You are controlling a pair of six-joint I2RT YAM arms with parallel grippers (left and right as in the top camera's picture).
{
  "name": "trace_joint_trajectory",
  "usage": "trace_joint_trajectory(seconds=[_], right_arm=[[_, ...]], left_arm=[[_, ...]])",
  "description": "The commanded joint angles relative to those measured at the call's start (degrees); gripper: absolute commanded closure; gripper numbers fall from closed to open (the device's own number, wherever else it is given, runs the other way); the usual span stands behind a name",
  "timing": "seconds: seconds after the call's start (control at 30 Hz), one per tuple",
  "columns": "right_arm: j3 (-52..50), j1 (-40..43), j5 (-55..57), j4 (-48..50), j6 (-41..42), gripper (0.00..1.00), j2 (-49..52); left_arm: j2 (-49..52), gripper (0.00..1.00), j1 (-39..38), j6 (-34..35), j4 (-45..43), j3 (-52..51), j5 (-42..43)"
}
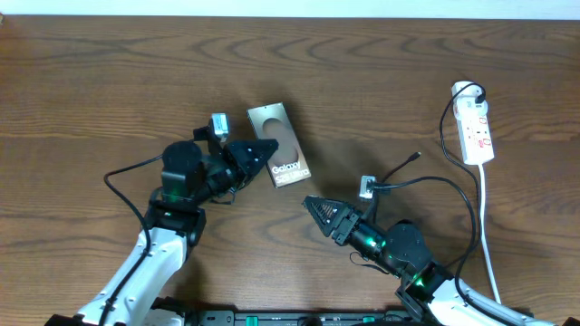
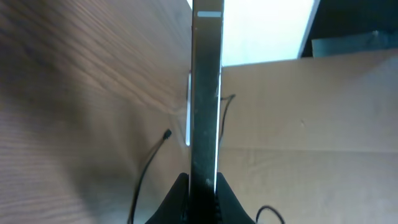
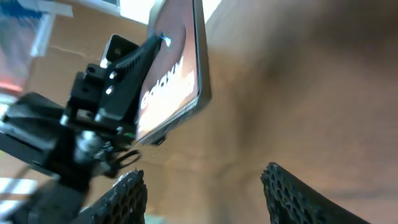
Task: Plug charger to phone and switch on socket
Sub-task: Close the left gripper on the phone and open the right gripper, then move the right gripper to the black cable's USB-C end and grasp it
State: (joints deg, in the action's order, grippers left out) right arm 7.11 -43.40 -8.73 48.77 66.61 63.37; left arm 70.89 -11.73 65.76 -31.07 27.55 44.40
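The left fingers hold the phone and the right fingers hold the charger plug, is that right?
Not quite. The left fingers do hold the phone, but the right fingers are open and empty. In the overhead view the charger plug lies on the table, away from them.

Wooden table (image 1: 109,72) with white socket (image 1: 475,131) and black charger (image 1: 405,164)

Left end effector (image 1: 272,146) was clamped tight, its arm extended from the lower left. Right end effector (image 1: 308,200) had its fingers (image 3: 127,198) parted and empty, pointing up-left.
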Motion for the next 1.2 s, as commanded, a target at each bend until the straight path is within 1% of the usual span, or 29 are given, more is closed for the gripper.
trace_joint_trajectory(seconds=[0.0, 0.1, 0.17, 0.23, 0.37, 0.47, 0.57, 0.63, 0.7, 0.73, 0.77, 0.8, 0.83, 0.87, 0.9, 1.17], right_arm=[[0.5, 0.6, 6.6, 0.0, -15.1, 0.39, 0.0], [1.3, 2.5, 7.5, -1.1, -18.3, 0.40, 0.0], [3.1, 4.2, 6.9, -4.6, -20.0, 0.47, -0.2], [5.9, 5.5, 6.2, -10.6, -21.9, 0.50, -0.4], [15.2, 7.5, 6.4, -29.4, -27.7, 0.51, -0.5], [24.5, 8.7, 10.9, -46.6, -29.4, 0.51, -0.5], [33.7, 9.9, 19.7, -63.7, -28.5, 0.49, -0.5], [39.3, 11.3, 25.5, -74.9, -24.5, 0.49, -0.3], [43.2, 13.0, 28.0, -82.6, -21.9, 0.49, -0.3], [44.0, 13.7, 27.9, -84.3, -21.6, 0.48, -0.3], [44.6, 14.5, 27.6, -85.5, -21.6, 0.44, -0.3], [44.6, 14.9, 27.3, -85.8, -21.6, 0.37, -0.3], [44.6, 15.2, 27.2, -85.9, -21.7, 0.24, -0.3], [44.5, 15.3, 27.2, -86.1, -21.7, 0.08, -0.3], [44.4, 15.3, 27.3, -86.1, -21.7, 0.01, -0.3], [44.3, 15.3, 28.4, -84.8, -21.7, 0.01, -0.1]], left_arm=[[-0.1, 0.92, 1.3, -0.9, -0.6, 1.5, 7.5], [0.0, 0.93, 1.4, -1.3, 0.5, 1.5, 7.7], [0.0, 0.93, 1.4, -1.3, 1.0, 1.5, 7.7], [0.0, 0.93, 1.4, -1.4, 1.0, 1.5, 7.7], [0.0, 0.93, 1.4, -1.9, 1.0, 1.5, 7.7], [0.0, 0.92, 1.4, -2.6, 1.0, 1.5, 7.7], [0.0, 0.93, 1.4, -3.0, 1.0, 1.5, 7.7], [0.0, 0.93, 1.4, -3.0, 1.1, 1.5, 7.7], [0.0, 0.92, 1.4, -3.0, 1.0, 1.5, 7.7], [0.0, 0.93, 1.4, -3.0, 1.0, 1.5, 7.7], [0.0, 0.93, 1.4, -3.0, 1.1, 1.5, 7.7], [0.0, 0.93, 1.4, -3.0, 1.0, 1.5, 7.7], [0.0, 0.92, 1.4, -3.0, 1.0, 1.5, 7.7], [0.0, 0.93, 1.4, -3.0, 1.0, 1.5, 7.7], [0.0, 0.93, 1.4, -3.0, 1.0, 1.5, 7.7], [0.0, 0.92, 1.4, -2.5, 1.0, 1.5, 9.3]])
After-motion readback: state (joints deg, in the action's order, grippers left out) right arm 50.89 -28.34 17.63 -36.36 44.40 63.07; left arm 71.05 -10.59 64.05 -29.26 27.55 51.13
